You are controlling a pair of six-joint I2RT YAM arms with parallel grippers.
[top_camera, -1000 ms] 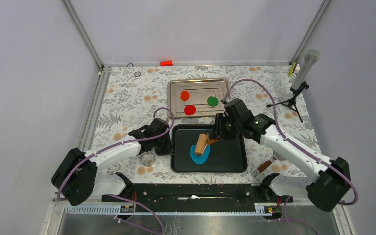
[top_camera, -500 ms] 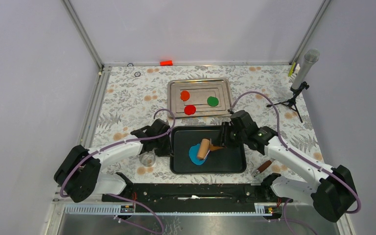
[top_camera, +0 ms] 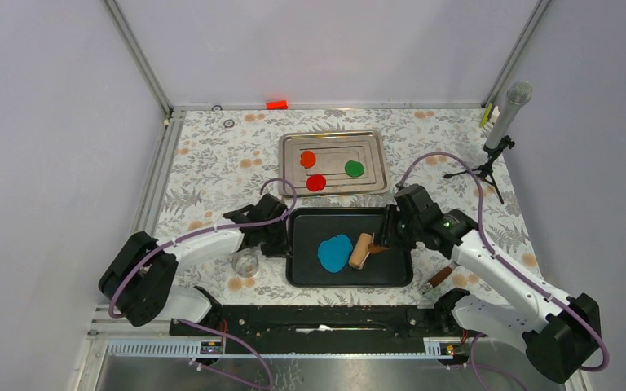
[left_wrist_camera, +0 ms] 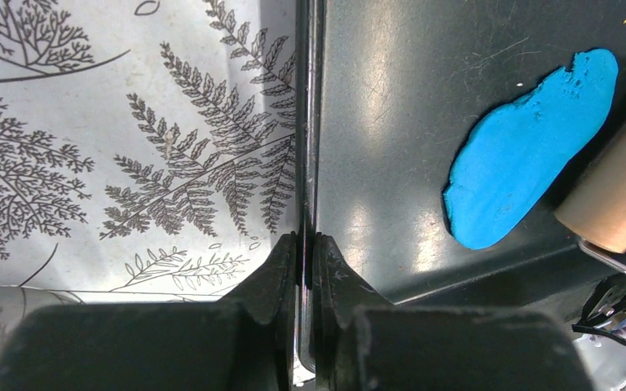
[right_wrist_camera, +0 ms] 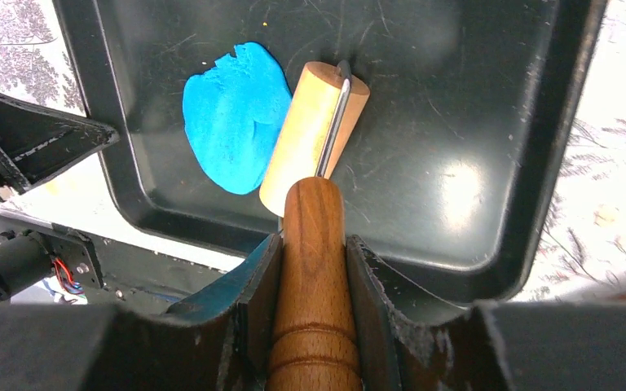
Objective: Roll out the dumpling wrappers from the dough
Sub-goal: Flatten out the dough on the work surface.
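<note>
The blue dough [top_camera: 334, 252] lies as a flat irregular sheet on the black tray [top_camera: 391, 273]; it also shows in the left wrist view [left_wrist_camera: 522, 163] and the right wrist view [right_wrist_camera: 232, 118]. My right gripper [right_wrist_camera: 314, 252] is shut on the dark wooden handle of a small roller [right_wrist_camera: 314, 134], whose pale drum [top_camera: 361, 250] rests on the tray just right of the dough. My left gripper [left_wrist_camera: 304, 244] is shut on the tray's left rim [left_wrist_camera: 308, 122]. Red, orange and green wrappers [top_camera: 316, 182] lie on the silver tray [top_camera: 375, 183].
A small clear cup [top_camera: 245, 263] stands left of the black tray by my left arm. A second wooden-handled tool [top_camera: 438, 278] lies right of the black tray. A microphone on a tripod [top_camera: 501, 122] stands at the far right.
My right gripper has drawn the roller to the right, off the dough and onto the bare tray. The dough now lies uncovered. The left gripper stays on the rim.
</note>
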